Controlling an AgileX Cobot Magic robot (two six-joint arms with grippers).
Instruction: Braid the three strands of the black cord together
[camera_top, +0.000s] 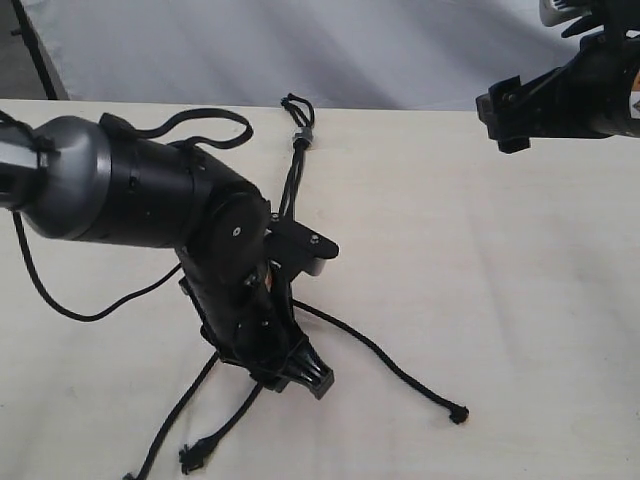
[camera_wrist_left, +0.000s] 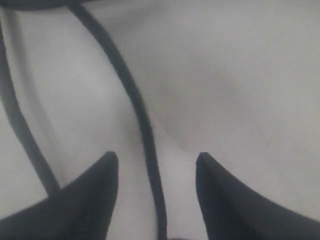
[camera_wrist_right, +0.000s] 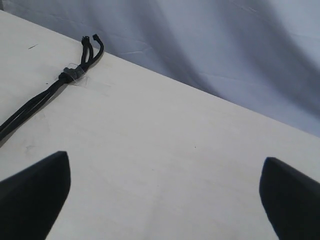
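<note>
Black cord (camera_top: 297, 140) runs from the table's (camera_top: 480, 280) far edge nearward; left gripper (camera_wrist_left: 157, 159) straddles one strand (camera_wrist_left: 131, 95), jaws parted; right gripper (camera_wrist_right: 165, 172) spread wide near the far-right corner

Soft, even light fills the exterior view; the pale cream tabletop (camera_top: 520, 300) carries only faint shadow under the bulky black robot arm (camera_top: 130, 195). The left wrist view is dim, grey and blurred, smearing a thin black woven strand (camera_wrist_left: 141, 125). The right wrist view is bright, lower-corner black fingertips (camera_wrist_right: 35, 200) unfocused.
</note>
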